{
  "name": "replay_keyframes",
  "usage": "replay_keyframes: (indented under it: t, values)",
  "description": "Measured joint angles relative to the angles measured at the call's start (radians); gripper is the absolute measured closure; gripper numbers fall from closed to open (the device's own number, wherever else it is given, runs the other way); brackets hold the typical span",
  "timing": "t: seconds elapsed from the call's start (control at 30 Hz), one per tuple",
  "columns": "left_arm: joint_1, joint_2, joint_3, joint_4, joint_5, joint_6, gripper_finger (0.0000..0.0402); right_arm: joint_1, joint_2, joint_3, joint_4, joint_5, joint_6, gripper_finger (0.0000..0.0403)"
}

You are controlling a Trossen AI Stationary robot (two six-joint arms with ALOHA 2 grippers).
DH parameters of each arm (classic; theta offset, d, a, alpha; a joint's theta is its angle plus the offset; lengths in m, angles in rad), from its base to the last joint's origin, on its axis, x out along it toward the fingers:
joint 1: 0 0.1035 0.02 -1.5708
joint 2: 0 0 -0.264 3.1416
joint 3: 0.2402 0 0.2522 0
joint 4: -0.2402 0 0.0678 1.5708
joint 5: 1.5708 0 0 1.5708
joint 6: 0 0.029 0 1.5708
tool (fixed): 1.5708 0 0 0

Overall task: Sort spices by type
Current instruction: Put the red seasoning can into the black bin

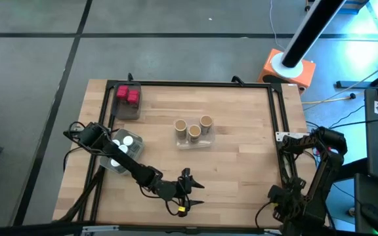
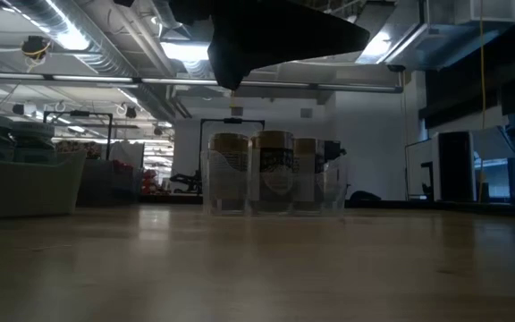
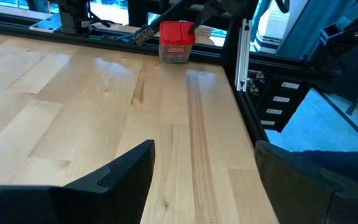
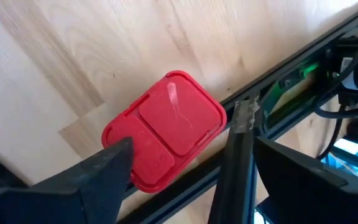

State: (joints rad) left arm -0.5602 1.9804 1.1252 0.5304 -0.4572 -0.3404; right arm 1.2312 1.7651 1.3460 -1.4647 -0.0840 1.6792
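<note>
A red jar (image 4: 165,129) is seen standing at the table's (image 1: 235,164) right edge beside the black frame (image 4: 272,81), under the spread right hand (image 4: 185,168). The left hand (image 1: 190,191), also spread, is held empty near the front edge. Ceiling lights and ducts are seen beyond.

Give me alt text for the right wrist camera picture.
A red spice jar lies on the light wooden table against its black edge rail, seen lid-up from just above. The right gripper hangs over it with its dark fingers open, not touching.
</note>
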Motion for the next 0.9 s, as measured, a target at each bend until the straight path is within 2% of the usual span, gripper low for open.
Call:
replay_keyframes:
  t: [0.43,0.8,0.9]
  values:
    - [0.016,0.0,0.0,0.003,0.0,-0.023,0.0135,0.002,0.001,-0.001,-0.013,0.044,0.015,0.0072]
    - [0.019,0.0,0.0,0.004,-0.001,-0.031,0.0135,0.0,0.001,-0.002,-0.024,0.215,0.017,0.0072]
    - [0.019,0.0,0.0,0.005,-0.001,-0.03,0.0135,0.0,0.001,-0.001,-0.031,0.307,0.015,0.0072]
